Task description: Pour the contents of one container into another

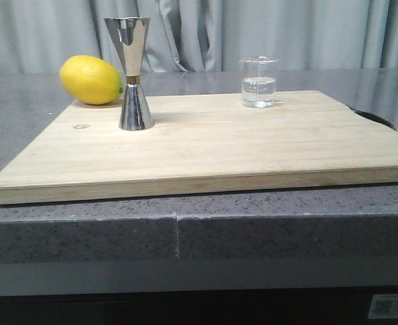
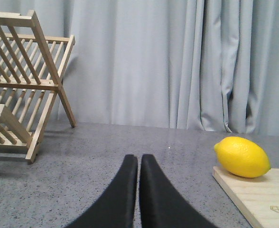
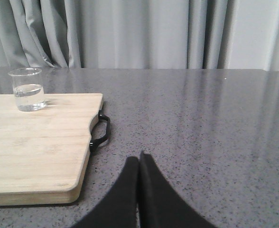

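Nothing has been picked up yet: the glass beaker (image 1: 258,82) stands upright on the far right part of the wooden cutting board (image 1: 206,156), roughly half full of clear liquid, and the steel jigger (image 1: 133,73) stands well apart from it toward the far left, just in front of a lemon (image 1: 91,80). Both arms are off the board; the left gripper (image 2: 139,164) hangs over the grey desk (image 2: 106,156) to the left of the board, near a wooden drying rack (image 2: 21,80), its fingers pressed together and empty, and the right gripper (image 3: 139,161) sits clenched and empty over the desk to the right of the board's black handle (image 3: 100,133). The risks I see are the smooth beaker slipping in the grip, and the tall, narrow-waisted jigger tipping if nudged, or its small cup overflowing if the pour is fast.
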{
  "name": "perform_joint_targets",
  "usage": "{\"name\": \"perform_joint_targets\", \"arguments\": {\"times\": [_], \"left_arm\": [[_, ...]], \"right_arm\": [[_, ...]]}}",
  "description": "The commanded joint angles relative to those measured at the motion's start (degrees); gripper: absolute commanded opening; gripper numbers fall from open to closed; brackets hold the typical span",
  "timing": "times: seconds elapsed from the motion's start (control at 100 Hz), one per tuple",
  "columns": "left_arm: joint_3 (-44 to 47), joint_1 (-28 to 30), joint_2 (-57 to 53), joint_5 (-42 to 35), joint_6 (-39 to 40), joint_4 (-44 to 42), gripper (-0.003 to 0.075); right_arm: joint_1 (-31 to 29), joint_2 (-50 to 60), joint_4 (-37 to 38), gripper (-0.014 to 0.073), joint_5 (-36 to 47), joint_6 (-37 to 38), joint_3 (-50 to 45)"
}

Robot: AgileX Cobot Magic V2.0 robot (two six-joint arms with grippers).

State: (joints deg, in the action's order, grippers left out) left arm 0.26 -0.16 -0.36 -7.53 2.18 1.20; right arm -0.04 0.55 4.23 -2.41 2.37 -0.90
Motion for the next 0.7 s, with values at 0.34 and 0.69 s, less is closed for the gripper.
{"name": "perform_joint_targets", "arguments": {"times": [0.34, 0.69], "left_arm": [[1.6, -0.4, -1.2, -3.5, 4.8, 0.7, -0.0018], [-8.8, -6.7, 4.8, 7.5, 6.8, 0.8, -0.0019]], "right_arm": [[-0.3, 1.1, -0.3, -0.007, 5.4, 3.0, 2.2], [-0.3, -7.4, -0.2, -0.007, -5.5, 3.0, 17.0]]}}
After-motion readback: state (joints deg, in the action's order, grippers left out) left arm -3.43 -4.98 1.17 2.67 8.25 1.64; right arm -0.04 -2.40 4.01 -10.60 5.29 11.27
